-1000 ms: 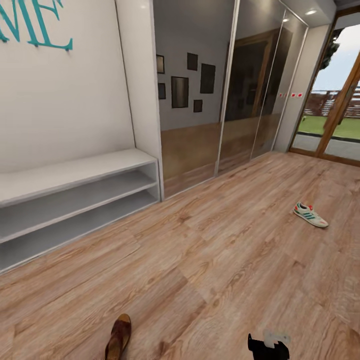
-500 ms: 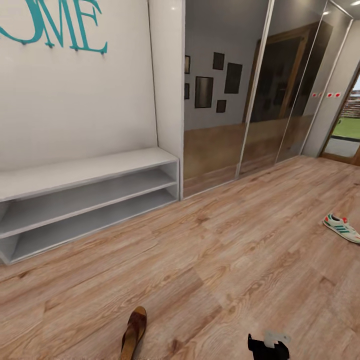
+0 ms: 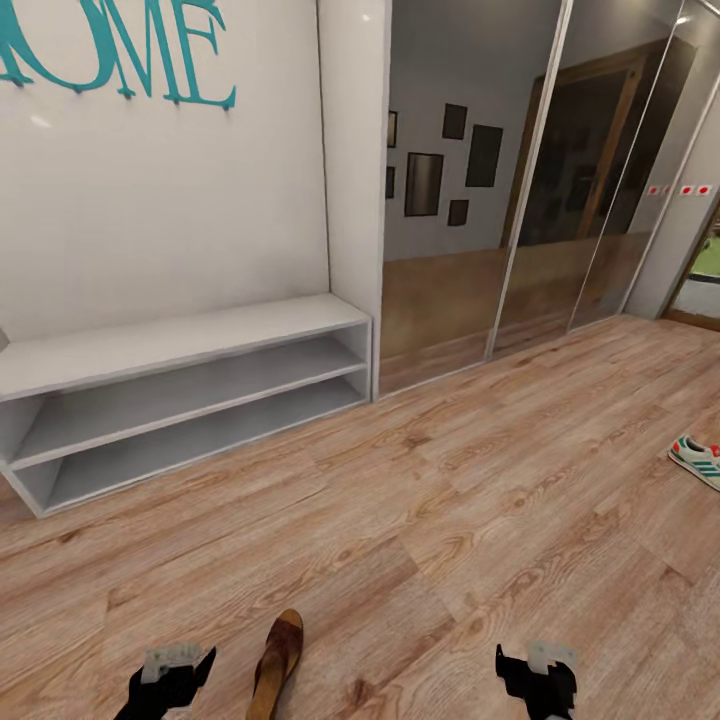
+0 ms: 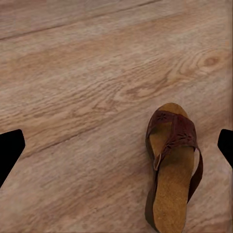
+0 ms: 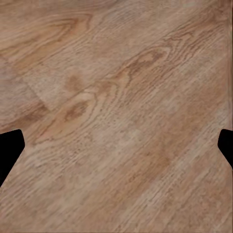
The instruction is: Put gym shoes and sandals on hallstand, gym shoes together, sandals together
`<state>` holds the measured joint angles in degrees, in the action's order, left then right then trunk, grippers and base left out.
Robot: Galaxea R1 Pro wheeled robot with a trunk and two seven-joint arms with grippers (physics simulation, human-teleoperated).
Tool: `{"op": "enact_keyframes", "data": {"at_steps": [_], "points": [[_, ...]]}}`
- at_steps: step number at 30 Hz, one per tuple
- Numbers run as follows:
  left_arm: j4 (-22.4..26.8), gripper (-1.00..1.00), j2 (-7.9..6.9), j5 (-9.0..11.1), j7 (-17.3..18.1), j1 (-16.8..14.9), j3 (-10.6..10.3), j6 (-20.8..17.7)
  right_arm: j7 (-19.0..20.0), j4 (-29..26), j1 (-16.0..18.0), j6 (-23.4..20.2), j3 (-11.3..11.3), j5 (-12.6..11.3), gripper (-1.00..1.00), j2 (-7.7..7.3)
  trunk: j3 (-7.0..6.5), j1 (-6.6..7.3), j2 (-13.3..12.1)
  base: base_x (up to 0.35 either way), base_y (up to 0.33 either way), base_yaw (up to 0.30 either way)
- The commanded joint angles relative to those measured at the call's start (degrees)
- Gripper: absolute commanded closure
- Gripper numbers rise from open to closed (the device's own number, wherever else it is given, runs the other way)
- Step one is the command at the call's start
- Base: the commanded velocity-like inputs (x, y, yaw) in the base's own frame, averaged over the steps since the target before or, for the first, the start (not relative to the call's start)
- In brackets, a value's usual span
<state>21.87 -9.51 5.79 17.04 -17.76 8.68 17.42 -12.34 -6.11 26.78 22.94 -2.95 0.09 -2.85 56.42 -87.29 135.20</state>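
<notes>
Brown sandal (image 3: 277, 661) lies on floor (image 3: 450, 520) just right of left gripper (image 3: 170, 678), long axis fore-aft, off-centre btwn its spread fingers (image 4: 9, 150); right gripper (image 3: 537, 677) farther off, also apart, empty.

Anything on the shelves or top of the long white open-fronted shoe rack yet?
The white shoe rack shows a bare top and two bare shelves. Its far left end is in view at the frame's edge. One brown sandal lies on the floor.
</notes>
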Motion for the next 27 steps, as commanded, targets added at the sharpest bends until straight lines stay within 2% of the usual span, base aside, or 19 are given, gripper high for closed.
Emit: {"op": "enact_keyframes", "data": {"at_steps": [1, 2, 6, 11, 16, 17, 22, 27], "points": [[-0.1, -1.00, 0.07, 0.2, 0.6, -1.0, 0.2, -1.4, 0.1, -1.4, 0.0, 0.2, -0.3, 0.0, -1.00, -0.13, 0.06, 0.01, 0.0, 0.000, 0.000, 0.005], [0.0, -1.00, 0.14, -0.6, 0.7, -2.8, 0.2, -4.2, 0.1, -4.4, 0.0, 0.0, -0.3, 0.0, -1.00, -0.37, 0.06, 0.01, 0.0, 0.000, 0.000, 0.003], [0.5, -1.00, 0.41, -2.4, 0.7, -6.6, 0.1, -10.5, 0.0, -11.8, 0.0, -2.2, -0.4, 0.0, -1.00, -0.82, 0.06, 0.01, 0.0, 0.000, 0.000, 0.002], [0.7, -1.00, 0.78, -3.8, 0.7, -9.7, 0.1, -13.3, 0.1, -17.3, 0.0, -6.9, -0.4, -0.1, -1.00, -0.99, 0.06, 0.01, 0.0, 0.000, 0.000, 0.000], [0.5, -1.00, 1.22, -6.7, 0.6, -14.5, 0.1, -16.2, 0.1, -27.1, 0.0, -17.2, -0.5, -0.2, -1.00, -1.08, 0.06, 0.01, 0.0, 0.000, 0.000, 0.000], [0.5, -1.00, 2.02, -9.6, 0.6, -17.4, 0.1, -19.8, 0.1, -34.9, 0.0, -23.8, -0.5, -0.3, -1.00, -1.10, 0.06, 0.01, 0.0, 0.000, 0.000, 0.000], [0.5, -1.00, 2.74, -12.3, 0.5, -18.8, 0.1, -21.8, 0.1, -41.7, 0.0, -27.2, -0.6, -0.4, -1.00, -1.11, 0.06, 0.01, 0.0, 0.000, 0.000, 0.000], [0.5, -1.00, 2.91, -14.3, 0.5, -19.1, 0.2, -22.3, 0.0, -44.9, 0.0, -28.4, -0.5, -0.4, -1.00, -1.11, 0.06, 0.01, 0.0, 0.000, 0.000, 0.000]]}}
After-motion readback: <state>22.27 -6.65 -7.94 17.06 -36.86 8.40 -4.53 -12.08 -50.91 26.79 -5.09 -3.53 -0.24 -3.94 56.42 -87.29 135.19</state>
